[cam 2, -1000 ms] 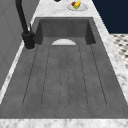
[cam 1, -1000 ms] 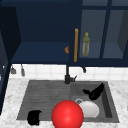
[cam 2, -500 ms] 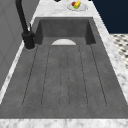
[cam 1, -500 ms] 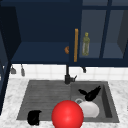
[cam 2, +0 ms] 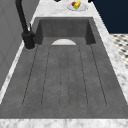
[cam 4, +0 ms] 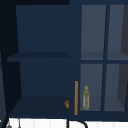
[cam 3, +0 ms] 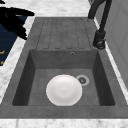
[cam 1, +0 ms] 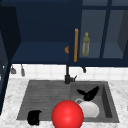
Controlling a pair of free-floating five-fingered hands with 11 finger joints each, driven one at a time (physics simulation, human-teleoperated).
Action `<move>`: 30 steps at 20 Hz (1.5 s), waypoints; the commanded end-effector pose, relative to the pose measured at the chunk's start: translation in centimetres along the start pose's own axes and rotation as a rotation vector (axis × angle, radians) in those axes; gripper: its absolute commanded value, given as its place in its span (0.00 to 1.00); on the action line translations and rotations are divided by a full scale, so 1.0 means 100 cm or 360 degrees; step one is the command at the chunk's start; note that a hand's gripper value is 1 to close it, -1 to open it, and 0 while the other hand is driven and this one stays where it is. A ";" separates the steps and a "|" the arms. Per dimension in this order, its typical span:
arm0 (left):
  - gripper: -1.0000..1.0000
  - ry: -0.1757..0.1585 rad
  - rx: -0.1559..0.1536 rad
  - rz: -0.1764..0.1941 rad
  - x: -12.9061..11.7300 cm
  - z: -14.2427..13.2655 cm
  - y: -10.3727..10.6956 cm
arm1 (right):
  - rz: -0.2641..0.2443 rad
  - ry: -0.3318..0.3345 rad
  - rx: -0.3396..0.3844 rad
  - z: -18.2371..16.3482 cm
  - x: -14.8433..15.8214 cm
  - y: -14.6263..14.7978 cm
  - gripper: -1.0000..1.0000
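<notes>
Front view has the right hand (cam 1: 88, 93) hovering with fingers spread and holding nothing in front of the sink, away from the white plate (cam 1: 88, 110) lying flat in the sink basin (cam 1: 106, 100), plate ungrasped, while the left hand (cam 1: 34, 117) hangs curled, empty, by the drainboard's front edge.

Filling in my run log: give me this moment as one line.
left hand: curled, front of drainboard | right hand: open in front of sink | white plate: in basin | red ball: front edge
</notes>
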 end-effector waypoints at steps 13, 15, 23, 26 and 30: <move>0.50 0.0000 0.0000 0.0000 0.000 0.000 0.000 | -0.0057 0.0338 0.0003 0.072 0.042 0.021 0.00; 0.50 0.0000 0.0000 0.0000 0.000 0.000 0.000 | -0.0059 0.0372 -0.0005 0.087 0.051 0.023 0.00; 0.50 0.0000 0.0000 0.0000 0.000 0.000 0.000 | -0.0044 0.0373 0.0019 0.149 0.095 0.009 0.00; 0.50 0.0000 0.0000 0.0000 0.000 0.000 0.000 | -0.0058 0.0389 0.0024 0.170 0.117 -0.004 0.00; 0.50 0.0000 0.0000 0.0000 0.000 0.000 0.000 | -0.0079 0.0368 0.0040 0.184 0.145 -0.023 0.00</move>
